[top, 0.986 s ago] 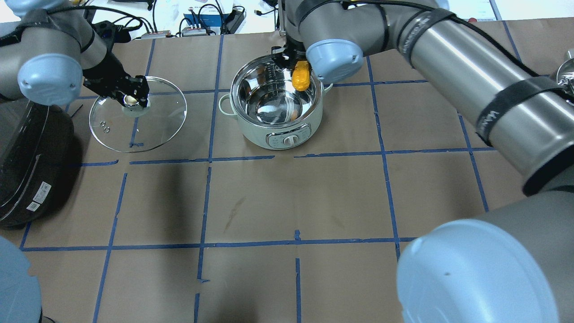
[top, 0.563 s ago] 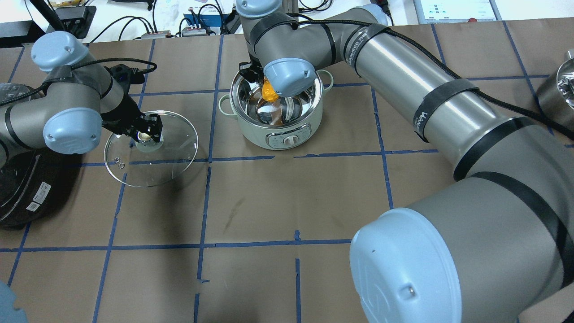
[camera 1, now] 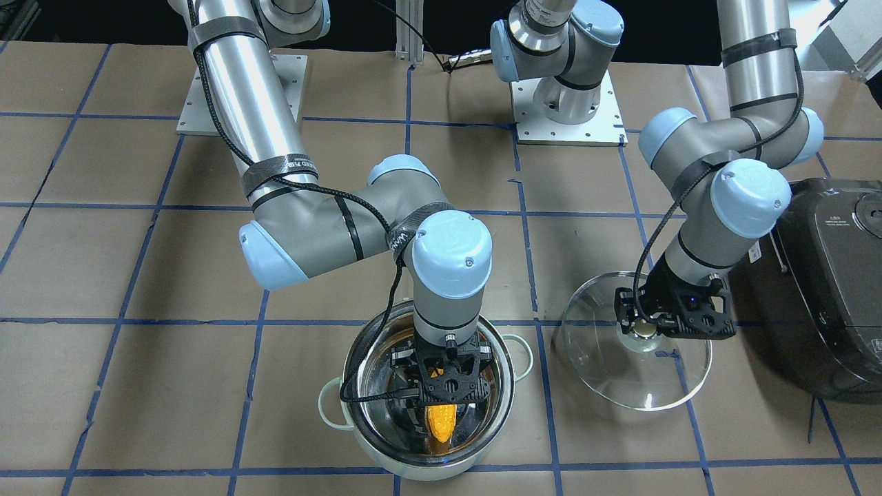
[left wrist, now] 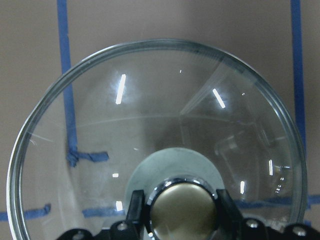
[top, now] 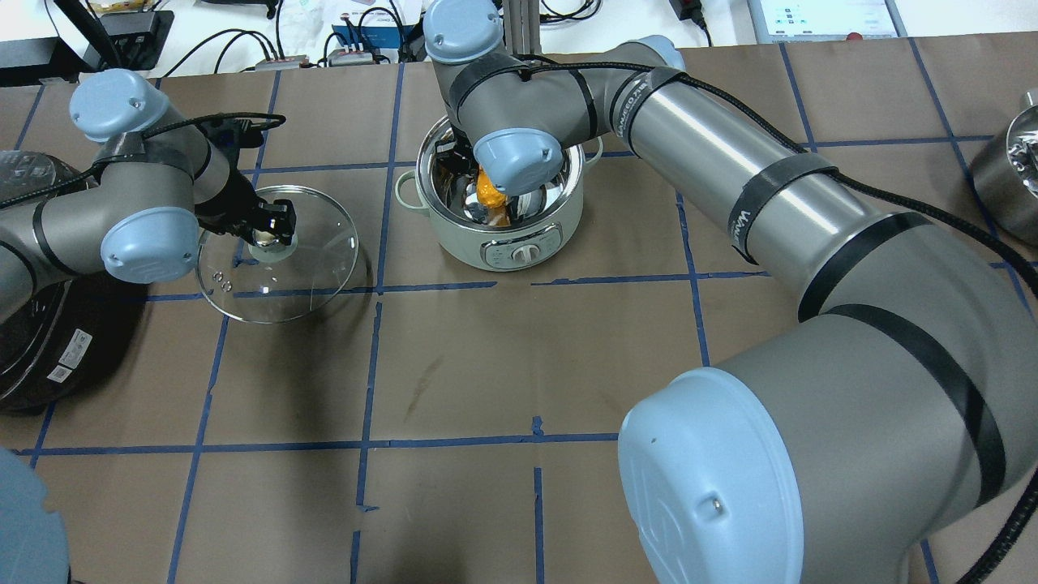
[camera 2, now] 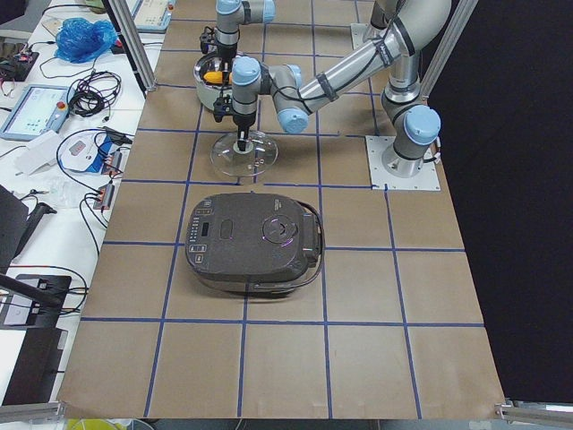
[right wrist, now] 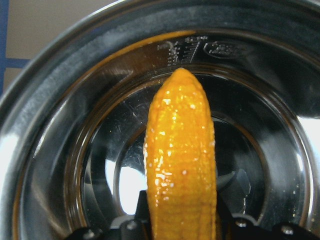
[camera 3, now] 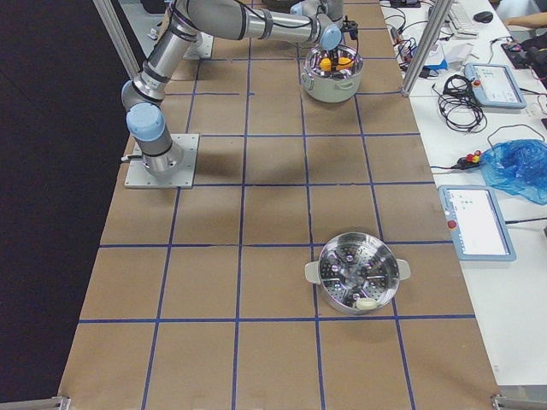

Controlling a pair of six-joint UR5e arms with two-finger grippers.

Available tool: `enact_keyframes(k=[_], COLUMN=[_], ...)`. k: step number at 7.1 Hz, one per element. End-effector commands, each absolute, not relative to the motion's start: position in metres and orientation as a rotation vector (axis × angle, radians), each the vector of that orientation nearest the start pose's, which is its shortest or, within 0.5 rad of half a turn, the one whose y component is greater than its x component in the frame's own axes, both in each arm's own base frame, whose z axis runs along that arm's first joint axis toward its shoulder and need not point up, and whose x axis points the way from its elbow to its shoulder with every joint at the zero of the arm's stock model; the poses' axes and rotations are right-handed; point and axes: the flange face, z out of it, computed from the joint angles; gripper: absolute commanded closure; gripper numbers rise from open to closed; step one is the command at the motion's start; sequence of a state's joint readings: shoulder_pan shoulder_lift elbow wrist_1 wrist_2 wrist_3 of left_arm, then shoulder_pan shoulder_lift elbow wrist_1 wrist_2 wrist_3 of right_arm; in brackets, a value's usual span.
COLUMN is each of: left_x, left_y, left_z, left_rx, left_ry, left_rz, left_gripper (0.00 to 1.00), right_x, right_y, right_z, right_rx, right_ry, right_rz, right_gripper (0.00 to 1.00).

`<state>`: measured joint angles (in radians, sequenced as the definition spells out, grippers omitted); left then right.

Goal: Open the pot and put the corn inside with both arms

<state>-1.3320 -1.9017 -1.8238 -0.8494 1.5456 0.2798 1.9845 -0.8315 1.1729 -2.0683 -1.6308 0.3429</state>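
The steel pot (top: 454, 219) stands open at the table's far middle; it also shows in the front view (camera 1: 358, 406) and the right wrist view (right wrist: 45, 125). My right gripper (camera 1: 441, 406) is shut on the yellow-orange corn (camera 1: 441, 420) and holds it inside the pot, above the bottom; the corn also shows in the overhead view (top: 491, 195) and the right wrist view (right wrist: 181, 165). My left gripper (top: 272, 235) is shut on the knob (left wrist: 182, 212) of the glass lid (top: 316, 268), which is held above the table left of the pot; the lid also shows in the front view (camera 1: 620, 372).
A large black rice cooker (top: 40, 324) stands at the left edge, close beside my left arm. A second steel pot with a steamer insert (camera 3: 357, 273) stands far to the right. Blue tape lines cross the brown table.
My right gripper has carried the corn from the pot's far rim down into the pot. My left gripper has moved the lid a little toward me and to the right.
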Motion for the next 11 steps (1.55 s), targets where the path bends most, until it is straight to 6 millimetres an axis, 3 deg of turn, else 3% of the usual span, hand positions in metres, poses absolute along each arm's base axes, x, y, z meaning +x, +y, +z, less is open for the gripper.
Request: enact_keyframes(k=[1,2,3,4,5,6,7,8,9,10,11], left_x=[0.009,0.005,0.003,0.003,0.004,0.004,0.004,0.004,0.003,-0.003,-0.015], left_y=[-0.637,-0.642,-0.65,-0.658,-0.66,-0.66,-0.66,-0.66,-0.659,-0.657,-0.646], left_z=[0.277,0.261,0.231,0.227,0.226,0.222,0.221,0.221,0.227,0.242,0.263], left_rx=[0.048,0.055,0.06,0.082,0.092,0.07,0.07,0.072,0.067,0.083,0.112], left_ry=[3.168,3.22,3.231,3.215,3.208,3.214,3.215,3.216,3.211,3.201,3.178], left_rz=[-0.21,-0.186,-0.138,-0.193,-0.201,-0.195,-0.19,-0.193,-0.193,-0.218,-0.164], left_gripper=[0.99,0.99,0.99,0.99,0.99,0.98,0.64,0.19,0.0,0.0,0.0], right_x=[0.425,0.424,0.422,0.42,0.42,0.419,0.418,0.413,0.406,0.387,0.352], right_y=[-0.653,-0.651,-0.646,-0.644,-0.644,-0.646,-0.644,-0.64,-0.636,-0.629,-0.616], right_z=[0.25,0.242,0.232,0.228,0.233,0.241,0.255,0.276,0.307,0.348,0.394], right_rx=[-0.15,-0.149,-0.151,-0.148,-0.147,-0.144,-0.143,-0.147,-0.137,-0.109,-0.055], right_ry=[3.134,3.132,3.13,3.125,3.122,3.116,3.107,3.098,3.085,3.091,3.121], right_rz=[-0.243,-0.249,-0.256,-0.274,-0.286,-0.303,-0.329,-0.352,-0.4,-0.397,-0.328], right_gripper=[0.86,0.86,0.8,0.49,0.28,0.2,0.16,0.15,0.15,0.13,0.14])
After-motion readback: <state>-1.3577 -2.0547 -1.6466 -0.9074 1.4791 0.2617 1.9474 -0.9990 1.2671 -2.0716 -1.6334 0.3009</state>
